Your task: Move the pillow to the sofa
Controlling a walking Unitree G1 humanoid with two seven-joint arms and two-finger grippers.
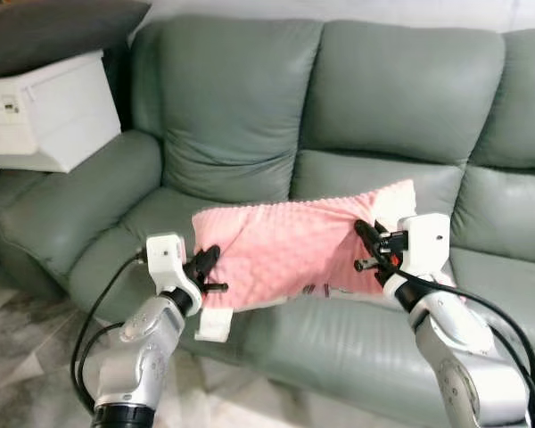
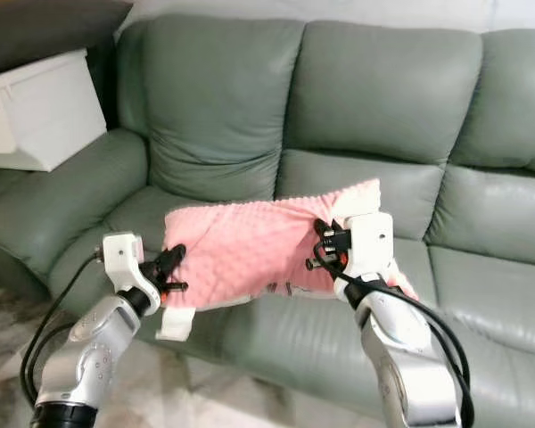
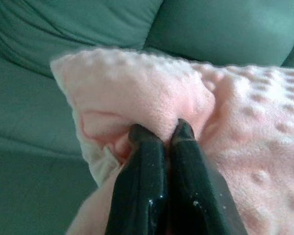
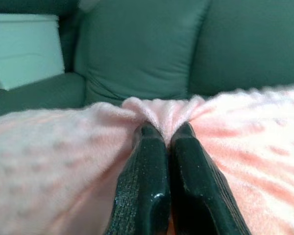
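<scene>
Both grippers are clamped on the pink pillow (image 1: 294, 250), left gripper (image 1: 209, 263) and right gripper (image 1: 367, 241) pinching opposite ends. It hangs just over the green sofa (image 1: 383, 89) seat, a white box (image 1: 49, 111) on the sofa's armrest.

Soft, even indoor light; head views sharp, wrist views blurred close-up.

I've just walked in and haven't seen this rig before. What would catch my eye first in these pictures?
The pink dotted pillow stands out, stretched between the two arms just over the front of the grey-green sofa. The left gripper pinches its left end and the right gripper its right end, both with jaws shut on the fabric. A white box sits on the sofa's left armrest.
</scene>
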